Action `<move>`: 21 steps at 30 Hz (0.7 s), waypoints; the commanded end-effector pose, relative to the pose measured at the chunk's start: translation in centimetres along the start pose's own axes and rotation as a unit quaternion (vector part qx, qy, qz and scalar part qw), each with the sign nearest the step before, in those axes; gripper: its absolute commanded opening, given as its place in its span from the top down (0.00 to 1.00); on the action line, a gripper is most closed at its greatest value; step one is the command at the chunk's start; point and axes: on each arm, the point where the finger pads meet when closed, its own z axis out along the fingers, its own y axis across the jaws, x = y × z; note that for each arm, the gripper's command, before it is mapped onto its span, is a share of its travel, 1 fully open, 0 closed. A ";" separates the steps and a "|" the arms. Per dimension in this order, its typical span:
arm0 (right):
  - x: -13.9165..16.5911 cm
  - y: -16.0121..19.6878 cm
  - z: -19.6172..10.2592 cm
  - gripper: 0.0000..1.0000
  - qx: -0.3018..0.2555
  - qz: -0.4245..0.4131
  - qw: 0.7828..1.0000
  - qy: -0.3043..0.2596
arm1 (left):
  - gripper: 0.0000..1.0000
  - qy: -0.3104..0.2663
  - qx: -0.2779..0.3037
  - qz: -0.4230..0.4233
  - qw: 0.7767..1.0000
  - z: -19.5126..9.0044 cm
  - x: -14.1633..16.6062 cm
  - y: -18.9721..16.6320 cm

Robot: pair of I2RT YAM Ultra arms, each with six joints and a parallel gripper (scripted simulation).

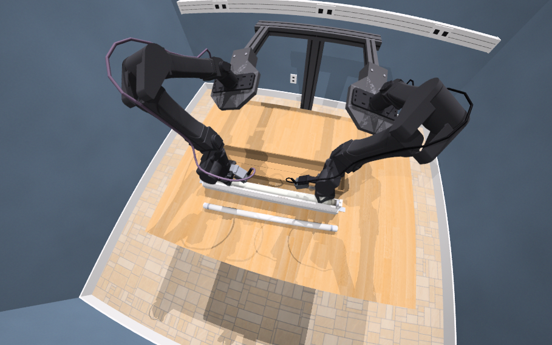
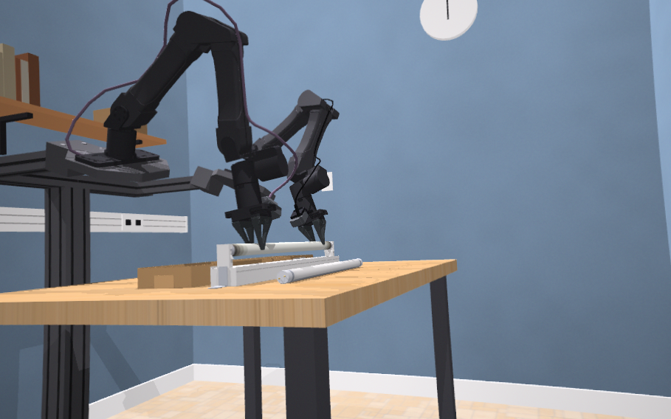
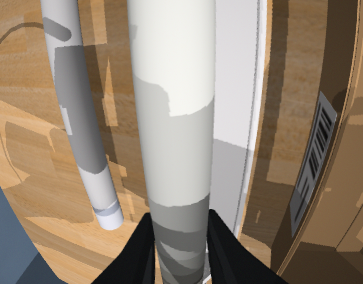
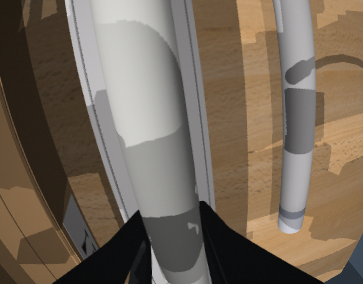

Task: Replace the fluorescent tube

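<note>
The old fluorescent tube (image 1: 277, 192) (image 2: 291, 247) (image 3: 174, 90) (image 4: 142, 90) lies level along the top of the white fixture (image 2: 275, 271) (image 3: 237, 75). Its ends are at the near lampholder (image 2: 223, 262) and the far one. My left gripper (image 2: 317, 242) (image 3: 179, 219) is shut on this tube near one end, and my right gripper (image 2: 255, 246) (image 4: 172, 215) is shut on it near the other. The LED tube (image 1: 269, 217) (image 2: 322, 271) (image 3: 82, 115) (image 4: 298, 125) lies on the bench beside the fixture. Which side faces up is unclear. The open carton (image 2: 161, 278) stands on the fixture's other side.
The wooden bench (image 1: 354, 257) carries everything. The carton stands close to the fixture, on the robot's side, with both arms reaching over it. The dark frame post (image 1: 312, 72) that bears the arms stands behind the bench.
</note>
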 end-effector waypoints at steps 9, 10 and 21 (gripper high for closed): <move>-0.4 0.4 -1.6 0.89 -0.006 -0.004 1.000 -0.004 | 0.89 -0.001 0.010 0.007 1.000 -1.4 -0.2 -0.7; -0.4 -0.1 -1.7 0.89 -0.001 -0.003 1.000 -0.002 | 0.89 0.000 0.006 0.006 1.000 -1.5 -0.3 -0.3; -0.3 -0.3 -2.5 0.89 0.000 -0.001 1.000 -0.001 | 0.89 -0.001 0.002 0.003 1.000 -2.2 -0.3 0.4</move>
